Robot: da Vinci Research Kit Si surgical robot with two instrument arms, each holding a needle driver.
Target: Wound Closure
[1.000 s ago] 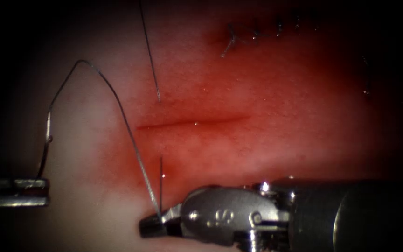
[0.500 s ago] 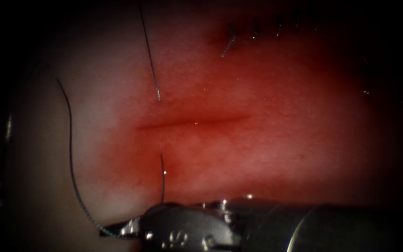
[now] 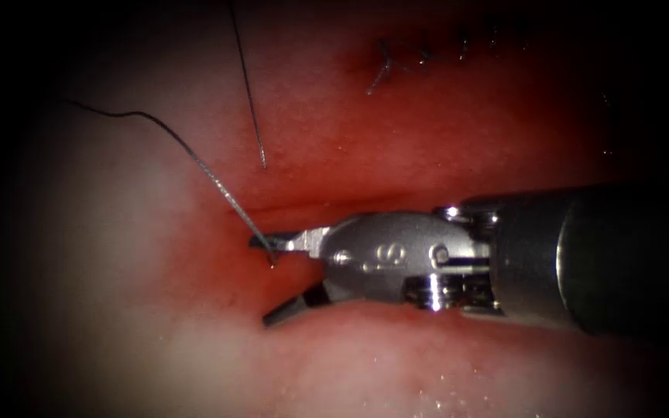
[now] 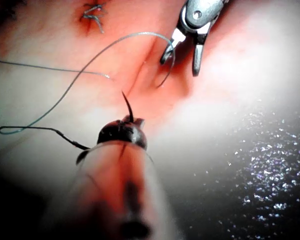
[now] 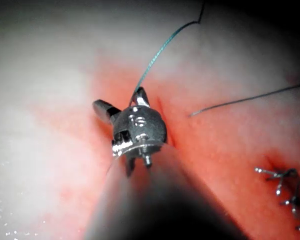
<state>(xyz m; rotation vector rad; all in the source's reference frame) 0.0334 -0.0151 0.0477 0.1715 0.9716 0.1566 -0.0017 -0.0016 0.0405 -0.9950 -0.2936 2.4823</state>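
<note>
My right tool (image 3: 261, 280) lies across the tissue (image 3: 118, 271) with its jaws open, at the left end of the cut (image 3: 303, 207). They straddle the spot where the thread (image 3: 187, 151) leaves the tissue below the cut, and grip nothing. From there the thread rises to the upper left. A second strand (image 3: 248, 85) comes down from above and enters the tissue above the cut. My left tool (image 4: 125, 127) is shut on the needle (image 4: 126, 104), which is out of the tissue. One dark end sticks out past the jaws, and thread (image 4: 90, 65) trails in a loop to the right tool (image 4: 179, 67).
A row of older stitches (image 3: 420, 54) closes another cut at the back right, also seen as knotted stitches (image 4: 92, 15) (image 5: 280, 180). Red fluid stains the tissue around the cut. The right tool's thick shaft (image 3: 582, 255) lies to the right of the cut.
The right tool, shut on the thread at the front edge, let it go, rose to the cut's left end and opened. The left tool carried the needle out past the left edge.
</note>
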